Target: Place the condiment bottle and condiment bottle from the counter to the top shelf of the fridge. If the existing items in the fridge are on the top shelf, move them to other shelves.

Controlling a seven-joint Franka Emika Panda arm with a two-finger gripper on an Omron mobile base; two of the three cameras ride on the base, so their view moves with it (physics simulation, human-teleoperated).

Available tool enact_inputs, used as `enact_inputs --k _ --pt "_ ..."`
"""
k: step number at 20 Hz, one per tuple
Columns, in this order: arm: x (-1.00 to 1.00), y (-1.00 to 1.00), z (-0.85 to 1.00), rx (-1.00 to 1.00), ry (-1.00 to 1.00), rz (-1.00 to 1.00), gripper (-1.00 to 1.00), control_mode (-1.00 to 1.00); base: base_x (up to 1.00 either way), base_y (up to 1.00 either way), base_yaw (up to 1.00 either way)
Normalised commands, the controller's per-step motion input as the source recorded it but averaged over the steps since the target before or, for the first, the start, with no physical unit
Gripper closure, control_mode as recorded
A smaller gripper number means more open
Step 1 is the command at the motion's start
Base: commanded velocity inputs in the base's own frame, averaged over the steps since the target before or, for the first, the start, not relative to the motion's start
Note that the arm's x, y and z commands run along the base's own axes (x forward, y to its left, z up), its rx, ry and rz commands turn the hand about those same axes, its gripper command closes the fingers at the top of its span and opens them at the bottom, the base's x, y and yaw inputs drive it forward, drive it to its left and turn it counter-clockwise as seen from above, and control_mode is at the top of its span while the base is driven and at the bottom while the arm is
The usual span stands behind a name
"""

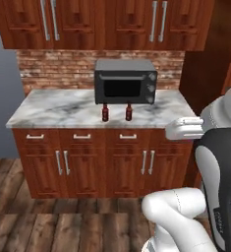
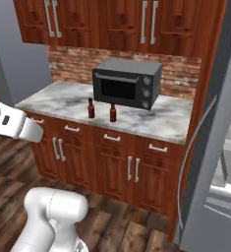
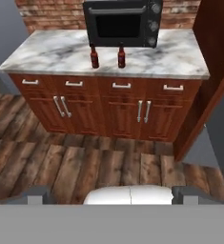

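Two slim dark reddish-brown condiment bottles stood upright side by side, a little apart, on the marble bench (image 1: 58, 110) just in front of a dark grey microwave (image 1: 125, 81): the left bottle (image 1: 105, 112) and the right bottle (image 1: 129, 112). The jaws were spread wide and held nothing, well back from the bench above the wooden floor (image 3: 61, 167). The grey fridge door (image 2: 220, 147) stood at the right edge. Red-brown cabinets (image 1: 102, 162) lined the bench front.

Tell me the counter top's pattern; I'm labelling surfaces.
Grey-white veined marble counter top, clearest in the hand view.
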Motion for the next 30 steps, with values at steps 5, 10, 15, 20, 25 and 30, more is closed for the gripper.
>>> enact_inputs --k 5,10,15,20,25,30 --pt "0.00 0.00 0.00 0.00 0.00 0.00 -1.00 1.00 0.77 0.58 -0.09" --pt "0.00 0.00 0.00 0.00 0.00 0.00 -1.00 1.00 0.60 0.24 -0.11" --pt "0.00 0.00 0.00 0.00 0.00 0.00 -1.00 1.00 0.55 0.11 -0.08" --pt "0.00 0.00 0.00 0.00 0.00 0.00 -1.00 1.00 0.53 0.17 -0.08" --pt "0.00 0.00 0.00 0.00 0.00 0.00 -1.00 1.00 0.50 0.19 -0.07" --pt "0.12 0.11 -0.12 -0.01 0.00 -0.04 -1.00 -1.00 0.21 0.13 -0.04"
